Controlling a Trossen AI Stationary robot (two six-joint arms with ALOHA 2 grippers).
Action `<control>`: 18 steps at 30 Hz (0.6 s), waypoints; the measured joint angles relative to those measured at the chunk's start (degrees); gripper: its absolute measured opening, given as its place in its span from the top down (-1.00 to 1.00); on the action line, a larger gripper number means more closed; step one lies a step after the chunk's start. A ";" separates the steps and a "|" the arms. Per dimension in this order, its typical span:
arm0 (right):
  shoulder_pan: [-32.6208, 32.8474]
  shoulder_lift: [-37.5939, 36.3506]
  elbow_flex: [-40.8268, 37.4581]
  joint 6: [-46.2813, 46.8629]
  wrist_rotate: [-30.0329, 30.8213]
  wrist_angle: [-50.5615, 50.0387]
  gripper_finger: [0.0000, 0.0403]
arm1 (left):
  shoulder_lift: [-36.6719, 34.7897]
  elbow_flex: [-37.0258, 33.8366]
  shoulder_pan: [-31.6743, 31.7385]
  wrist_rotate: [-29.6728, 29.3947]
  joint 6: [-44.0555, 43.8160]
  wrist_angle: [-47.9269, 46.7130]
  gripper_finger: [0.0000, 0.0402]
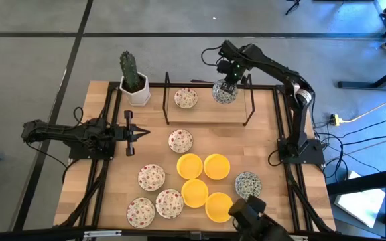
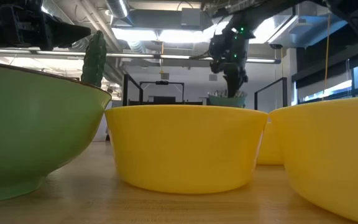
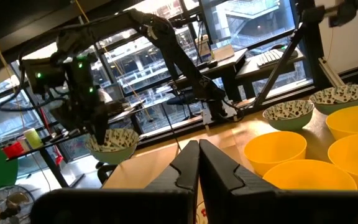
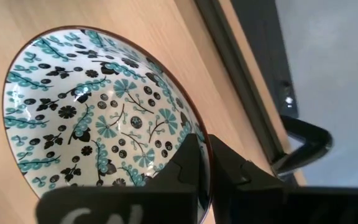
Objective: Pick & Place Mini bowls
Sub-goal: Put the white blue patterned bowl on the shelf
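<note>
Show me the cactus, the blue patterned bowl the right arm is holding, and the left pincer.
cactus (image 1: pixel 129 69), high view, green stem
blue patterned bowl (image 4: pixel 86 118), right wrist view, inside
left pincer (image 1: pixel 145 132), high view, fingertips

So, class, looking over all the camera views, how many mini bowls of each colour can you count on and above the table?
Red floral bowls: 5
Yellow bowls: 4
Blue-green patterned bowls: 3, all seen in the left wrist view, one held by the right gripper
Total: 12
</note>
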 joint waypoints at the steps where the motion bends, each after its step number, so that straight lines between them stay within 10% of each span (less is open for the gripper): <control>1: -0.16 0.62 0.03 -0.03 -0.44 -0.03 0.94 | 0.00 0.00 0.00 0.00 0.00 0.00 0.98; 18: -0.72 5.37 -0.41 -1.17 -1.82 -2.11 0.94 | 0.00 -0.01 0.01 0.00 0.02 0.00 0.99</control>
